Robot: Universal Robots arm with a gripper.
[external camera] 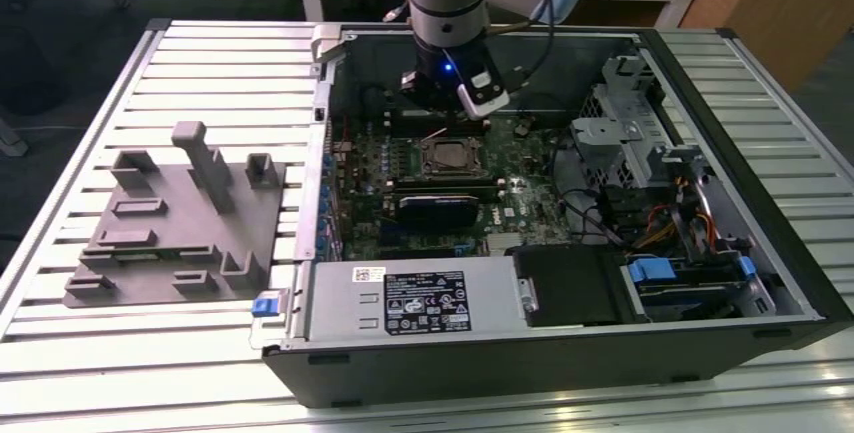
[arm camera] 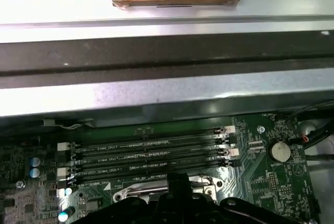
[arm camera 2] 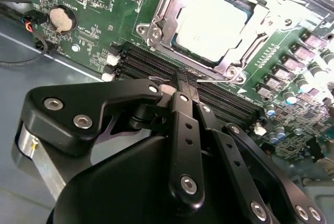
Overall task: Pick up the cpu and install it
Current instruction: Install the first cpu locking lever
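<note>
While the arm hangs over the open computer case in the exterior view, the gripper sits low above the green board, right by the black memory slots. In the second wrist view its black fingers look pressed together with nothing between them, so the jaws are closed and empty. The chip, bright and silvery, lies seated in its metal socket frame just beyond the fingertips, apart from them. In the exterior view the chip shows mid-board, with the gray fixture tray well apart on the slatted table, toward the exterior view's left.
</note>
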